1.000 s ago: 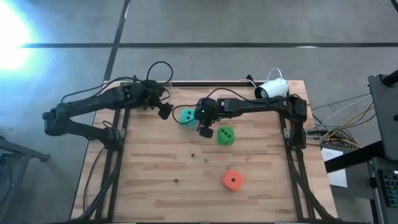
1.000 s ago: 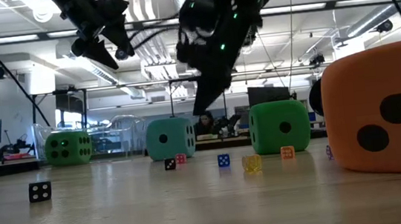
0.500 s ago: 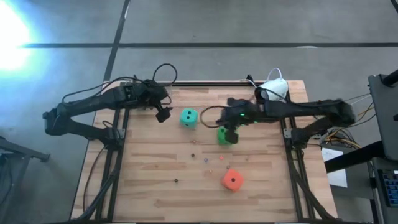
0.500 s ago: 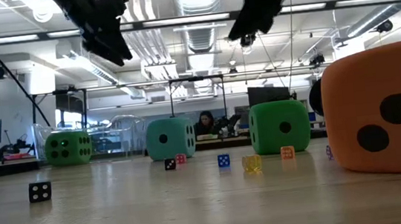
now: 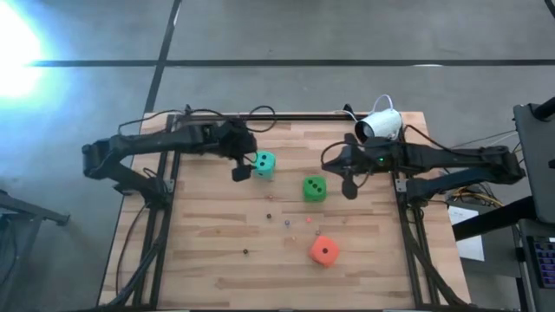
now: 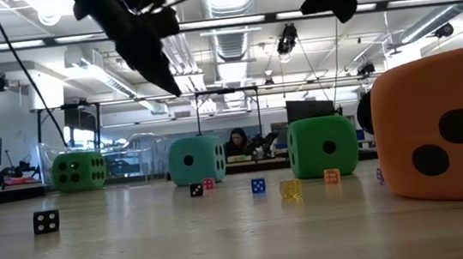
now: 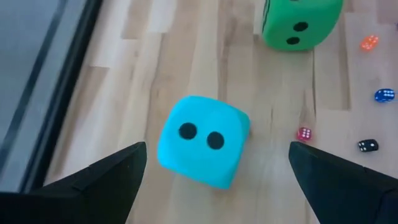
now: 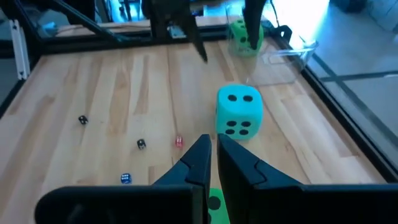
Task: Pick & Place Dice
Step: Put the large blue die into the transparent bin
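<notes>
Here, teal die (image 7: 202,149) two pips up, left claw (image 5: 240,170) spread above it, right claw (image 5: 349,185) pressed together.

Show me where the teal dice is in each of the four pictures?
High view: teal dice at upper centre, by the left gripper.
Low view: centre-left, far back.
Left wrist view: centre.
Right wrist view: centre-right.
Shared landmark: the green dice next to it.

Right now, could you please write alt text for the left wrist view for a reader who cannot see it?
The left end effector is open, its two dark fingers spread either side of a teal die showing two pips on the wooden table. Beyond lie a green die and several tiny dice.
</notes>
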